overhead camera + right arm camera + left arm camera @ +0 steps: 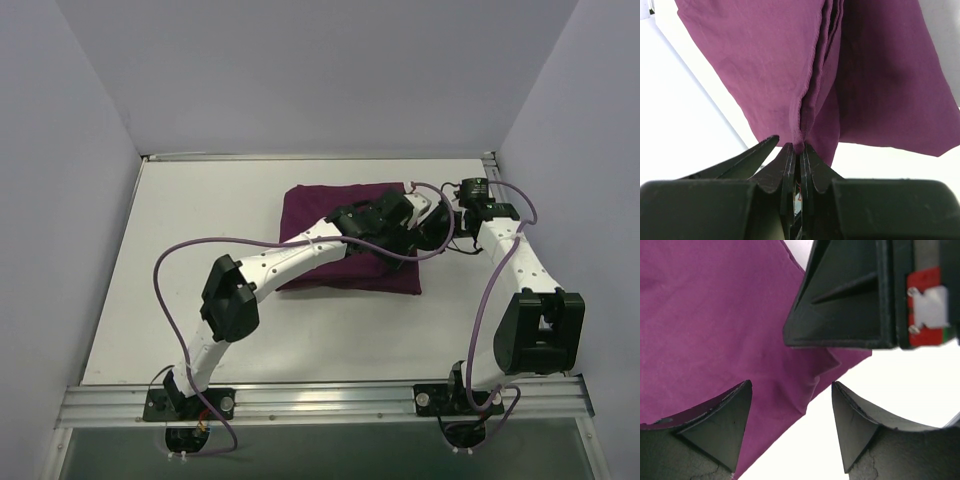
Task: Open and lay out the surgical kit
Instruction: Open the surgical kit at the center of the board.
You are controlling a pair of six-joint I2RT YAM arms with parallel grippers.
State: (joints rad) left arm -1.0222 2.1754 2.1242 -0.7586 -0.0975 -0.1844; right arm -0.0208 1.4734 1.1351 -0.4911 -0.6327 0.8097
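Note:
The surgical kit shows only as a folded dark purple cloth wrap (pixel 335 240) in the middle of the white table; its tray and instruments are hidden. My right gripper (pixel 437 226) is at the wrap's right edge, shut on a pinched fold of the cloth (pixel 800 145), which hangs from the jaws in pleats (pixel 765 65). My left gripper (pixel 398 222) reaches across the wrap to the same edge. In the left wrist view it (pixel 790 395) stands open over the cloth's edge (pixel 715 325) with nothing between its fingers. The right gripper's black body (pixel 850 300) is close in front of it.
White walls enclose the table (pixel 200 260) on the left, back and right. An aluminium rail (pixel 320 400) runs along the near edge by both arm bases. Purple cables (pixel 170 290) loop beside each arm.

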